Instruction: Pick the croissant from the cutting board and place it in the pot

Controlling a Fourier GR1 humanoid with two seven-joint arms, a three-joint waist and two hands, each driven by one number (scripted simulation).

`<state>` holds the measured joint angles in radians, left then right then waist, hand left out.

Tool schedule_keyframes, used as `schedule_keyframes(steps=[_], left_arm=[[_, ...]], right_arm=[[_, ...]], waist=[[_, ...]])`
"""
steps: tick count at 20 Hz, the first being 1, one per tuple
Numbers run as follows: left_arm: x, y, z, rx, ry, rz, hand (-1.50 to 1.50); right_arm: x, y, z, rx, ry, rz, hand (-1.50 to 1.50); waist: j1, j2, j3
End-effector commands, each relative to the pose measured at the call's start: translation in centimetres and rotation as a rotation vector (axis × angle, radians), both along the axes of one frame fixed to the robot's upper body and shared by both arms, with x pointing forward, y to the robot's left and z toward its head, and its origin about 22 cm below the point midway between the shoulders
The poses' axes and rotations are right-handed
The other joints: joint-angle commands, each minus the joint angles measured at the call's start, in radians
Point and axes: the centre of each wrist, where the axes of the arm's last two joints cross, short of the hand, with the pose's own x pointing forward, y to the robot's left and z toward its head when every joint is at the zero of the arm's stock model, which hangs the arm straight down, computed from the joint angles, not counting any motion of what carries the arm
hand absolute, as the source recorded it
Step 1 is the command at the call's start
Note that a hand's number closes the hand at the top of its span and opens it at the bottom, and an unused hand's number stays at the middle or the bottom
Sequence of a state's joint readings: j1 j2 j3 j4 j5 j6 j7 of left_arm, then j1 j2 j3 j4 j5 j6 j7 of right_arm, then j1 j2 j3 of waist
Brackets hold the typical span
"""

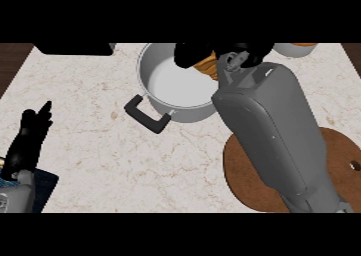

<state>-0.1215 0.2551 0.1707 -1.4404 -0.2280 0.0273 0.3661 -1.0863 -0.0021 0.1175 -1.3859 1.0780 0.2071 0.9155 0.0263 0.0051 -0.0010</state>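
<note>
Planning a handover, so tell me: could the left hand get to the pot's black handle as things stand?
Probably yes. The left hand rests open at the counter's left edge, and only bare counter lies between it and the black handle, which sticks out toward that side of the pot.

The right hand [212, 52] hides most of the croissant [206, 65].

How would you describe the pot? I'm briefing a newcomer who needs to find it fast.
On the pale marble counter, look toward the far edge, middle. There stands the round grey metal pot, white inside, left of the round brown wooden cutting board. Its black loop handle sets it apart.
</note>
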Motion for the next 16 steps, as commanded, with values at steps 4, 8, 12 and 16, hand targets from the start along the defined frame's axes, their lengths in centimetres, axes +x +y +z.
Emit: schedule_keyframes(steps=[4, 8, 12, 16], left_arm=[[0.9, -0.4, -0.6, 0.000, 0.014, -0.017, 0.00], [0.1, -1.2, 0.5, -0.003, -0.006, -0.004, 0.00], [0.5, -0.2, -0.3, -0.001, 0.002, -0.001, 0.00], [0.9, -0.1, -0.1, -0.014, -0.003, 0.006, 0.00]], right_arm=[[4.3, 1.6, -5.2, 0.076, 0.164, 0.000, 1.50], [5.8, 0.7, -7.5, 0.205, 0.254, -0.022, -1.50], [6.9, 0.4, -8.7, 0.293, 0.162, 0.047, -1.50], [7.0, 0.0, -8.3, 0.497, 0.035, 0.024, -1.50]], waist=[[0.004, 0.003, 0.000], [0.015, 0.001, 0.001], [0.006, 0.004, 0.001], [0.011, 0.007, 0.001]])
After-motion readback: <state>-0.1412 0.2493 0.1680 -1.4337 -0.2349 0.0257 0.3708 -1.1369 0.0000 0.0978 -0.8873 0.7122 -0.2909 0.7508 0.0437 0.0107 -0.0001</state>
